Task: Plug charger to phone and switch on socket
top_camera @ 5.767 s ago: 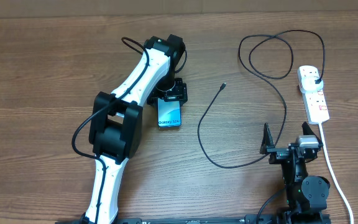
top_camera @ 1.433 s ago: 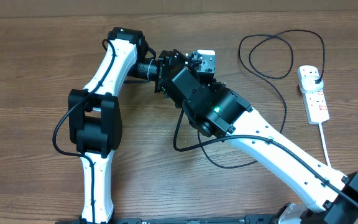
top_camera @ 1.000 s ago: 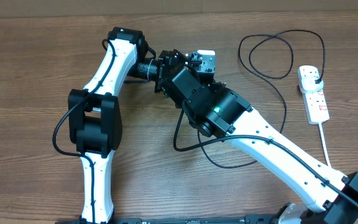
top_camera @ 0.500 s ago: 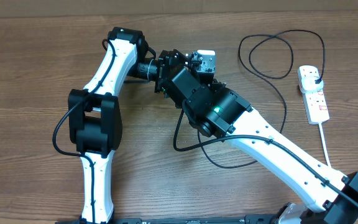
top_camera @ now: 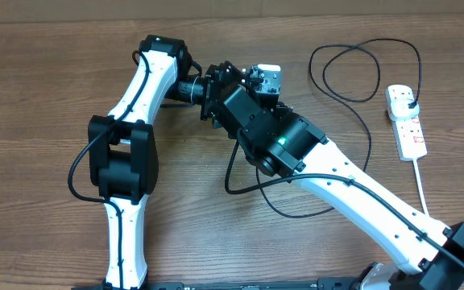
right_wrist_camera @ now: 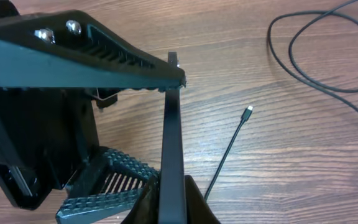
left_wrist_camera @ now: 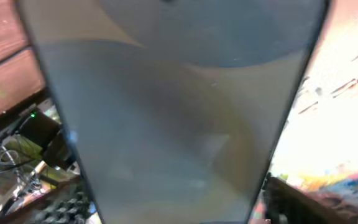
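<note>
Right wrist view: phone (right_wrist_camera: 173, 149) stands edge-on above the wooden table (right_wrist_camera: 303, 162), clamped by the left gripper (top_camera: 218, 84), whose upper finger caps its top edge. The right gripper (right_wrist_camera: 171, 202) is narrow, one fingertip close on each side of the phone's lower part; cannot tell whether it pinches. Charger cable (right_wrist_camera: 227, 152) lies on the table just beside the phone with its connector tip (right_wrist_camera: 247, 112) free, and overhead the white power strip (top_camera: 407, 121) sits well apart at right with the black plug (top_camera: 410, 99) seated in it.
</note>
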Motion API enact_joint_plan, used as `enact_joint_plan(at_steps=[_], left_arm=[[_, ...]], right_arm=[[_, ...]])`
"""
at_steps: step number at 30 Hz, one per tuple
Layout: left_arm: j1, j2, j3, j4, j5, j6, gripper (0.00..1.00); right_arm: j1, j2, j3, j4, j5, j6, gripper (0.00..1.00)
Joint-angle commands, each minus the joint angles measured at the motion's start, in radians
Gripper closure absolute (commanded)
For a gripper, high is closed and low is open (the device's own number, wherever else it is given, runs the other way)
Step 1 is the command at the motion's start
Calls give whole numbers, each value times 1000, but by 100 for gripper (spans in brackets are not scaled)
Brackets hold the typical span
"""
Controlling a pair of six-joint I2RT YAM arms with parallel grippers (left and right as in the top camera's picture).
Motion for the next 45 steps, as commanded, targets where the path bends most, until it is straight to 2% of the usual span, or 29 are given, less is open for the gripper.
enact_joint_plan(at_steps=[1,3,8,10,12,15,17,19,20,23,26,28,32,37,42,45], left_arm=[[4,-4,23,-1,45,-4,2],[4,-4,23,-1,45,-4,0],[4,-4,23,3,44,-4,0],[4,-4,23,3,44,-5,0],[4,-4,23,3,44,-7,0],[4,-4,23,3,44,-14,12],[4,-4,23,3,44,-54,14],[4,-4,23,3,45,-88,21],[4,-4,23,3,45,-103,32],[4,-4,23,3,45,-120,42],[6,-4,23,3,45,-141,47],[6,-4,23,3,45,-176,53],[6,-4,23,9,44,-187,54],[6,-4,23,27,45,-191,65],[8,-4,23,28,45,-195,66],[11,-4,23,37,45,-214,72]], right_arm=[[-1,-2,30,10,-6,58,96],[-1,-2,30,18,-6,101,96],[-1,-10,32,39,31,342,96],[-1,-24,32,38,114,573,96],[-2,-33,32,39,117,730,96],[-2,-37,32,37,115,977,96],[-2,-37,32,37,91,1158,96],[-2,-37,32,37,45,1316,96],[-2,-37,32,38,30,1347,96],[-2,-37,32,37,26,1347,96],[-2,-37,32,40,26,1462,96],[-3,-37,32,72,26,1462,96],[-3,-37,32,73,26,1462,96],[-19,-37,32,75,26,1462,96],[-49,-37,32,76,6,1462,96],[-50,-37,32,79,-28,1462,96]])
